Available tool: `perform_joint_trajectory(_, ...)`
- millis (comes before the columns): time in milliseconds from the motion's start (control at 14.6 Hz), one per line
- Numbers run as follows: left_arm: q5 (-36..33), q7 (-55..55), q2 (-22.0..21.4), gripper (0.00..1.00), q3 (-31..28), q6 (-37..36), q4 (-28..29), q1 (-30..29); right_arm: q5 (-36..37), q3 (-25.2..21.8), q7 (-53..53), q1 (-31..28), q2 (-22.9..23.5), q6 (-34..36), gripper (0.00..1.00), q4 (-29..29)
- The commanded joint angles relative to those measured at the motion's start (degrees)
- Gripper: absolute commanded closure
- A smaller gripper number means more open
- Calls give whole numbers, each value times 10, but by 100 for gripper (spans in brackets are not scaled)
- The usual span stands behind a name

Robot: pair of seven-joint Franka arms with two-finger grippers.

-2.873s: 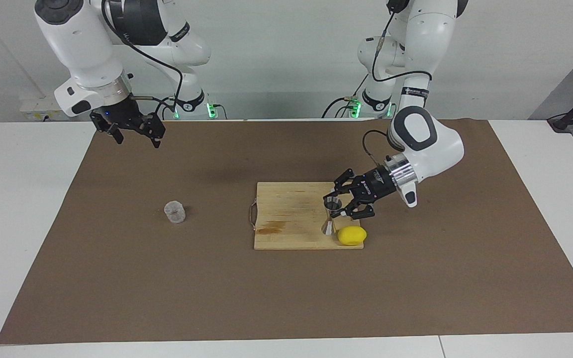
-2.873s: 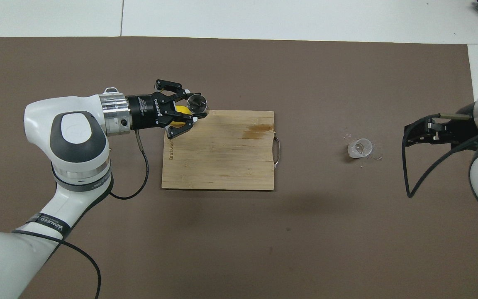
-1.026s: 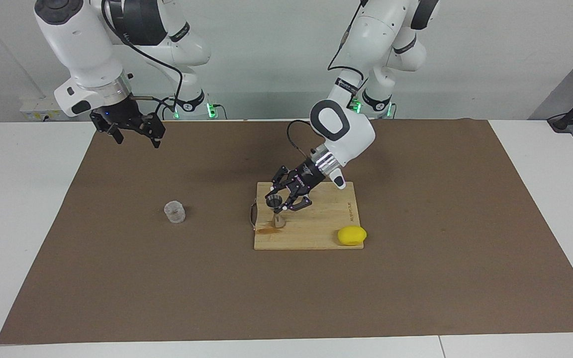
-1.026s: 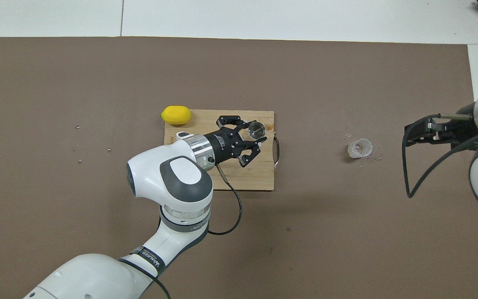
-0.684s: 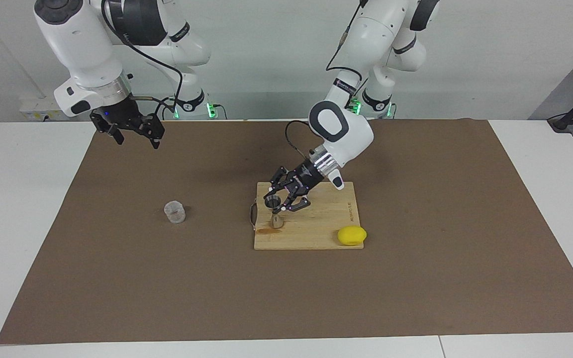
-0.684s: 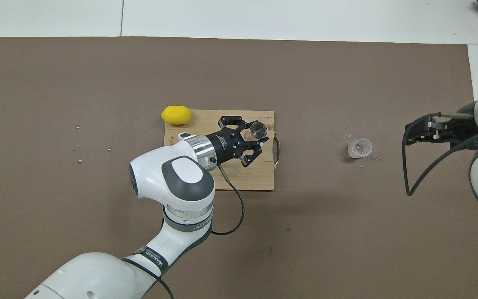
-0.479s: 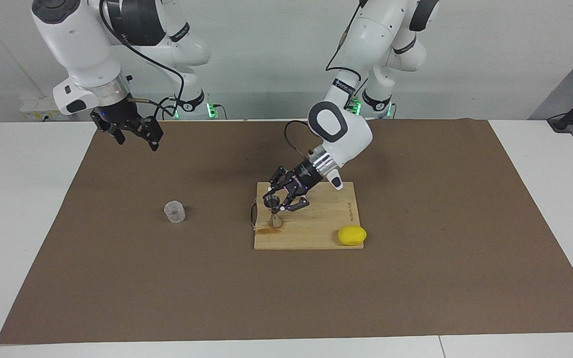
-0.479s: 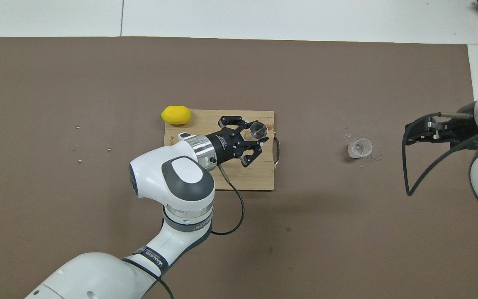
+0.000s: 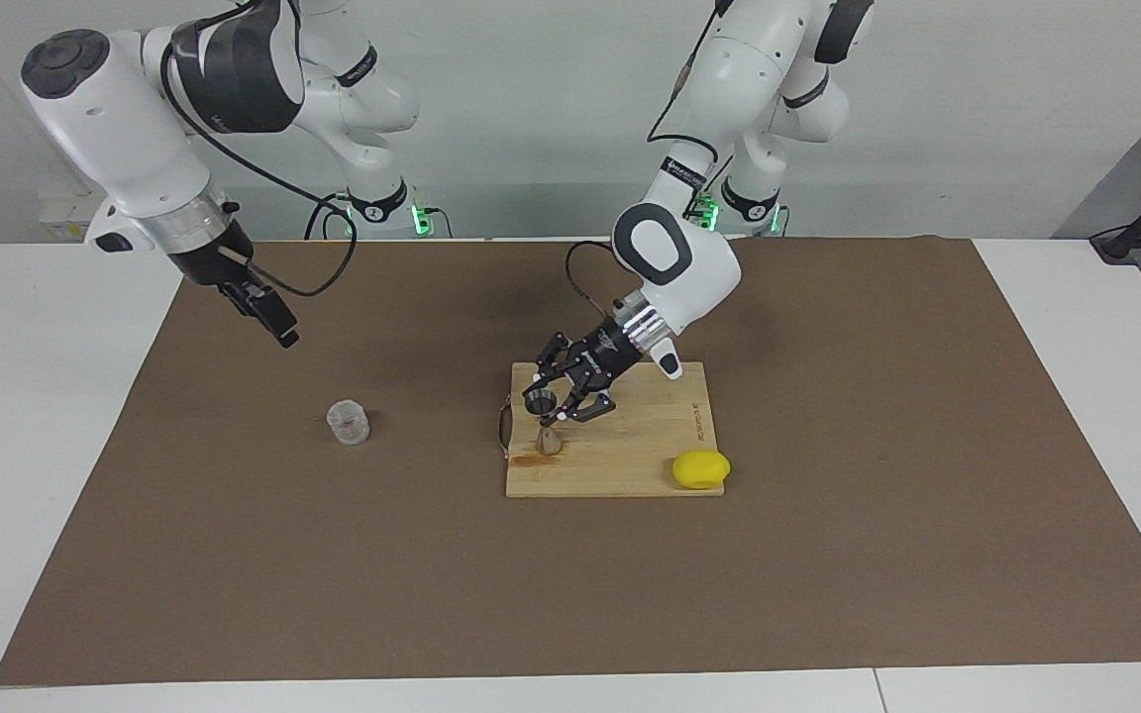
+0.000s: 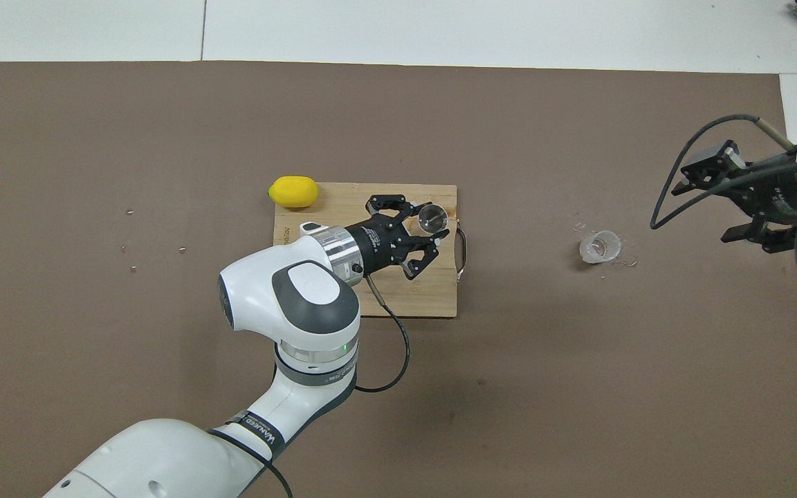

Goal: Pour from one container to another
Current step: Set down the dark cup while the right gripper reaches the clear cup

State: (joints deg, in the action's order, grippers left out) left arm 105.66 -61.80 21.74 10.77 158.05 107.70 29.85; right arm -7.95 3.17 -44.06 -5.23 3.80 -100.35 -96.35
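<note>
Left gripper (image 9: 563,397): seen low over the handle end of the rectangular pale wooden cutting board (image 9: 630,456), its fingers pinched on the waist of the small silvery steel hourglass-shaped jigger (image 9: 543,421).
Jigger: held upright with its open top cone just beside the fingertips; its foot is seen on or just above the board, by a dark stain on the wood. Contact with the board cannot be told.
Left gripper, overhead view (image 10: 428,237): the jigger's round mouth (image 10: 432,217) is shown at the fingertips, near the board's metal handle (image 10: 463,252).
Right gripper (image 9: 273,319): held in the air over the brown mat (image 9: 828,555) at the right arm's end of the table, well apart from everything else. In the overhead view (image 10: 724,207) its fingers are seen spread, with nothing between them.
Glass cup: the small short clear textured glass cup (image 9: 348,422) is found upright on the mat, between the two grippers and untouched by either; in the overhead view (image 10: 600,247) it lies between the board's handle and the right gripper.
Lemon: the yellow oval lemon (image 9: 700,469) rests at the board's corner toward the left arm's end, well away from the left gripper.
</note>
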Motion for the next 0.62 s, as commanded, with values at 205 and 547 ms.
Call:
perform_joint_trajectory(205, 22, 17, 8, 81, -8, 6, -5, 10, -39, 3, -74, -29, 82, -52, 8, -1)
perform_joint_trajectory(547, 21, 18, 8, 0, -8, 5, -5, 10, -85, 3, -109, -43, 135, -88, 4, -3)
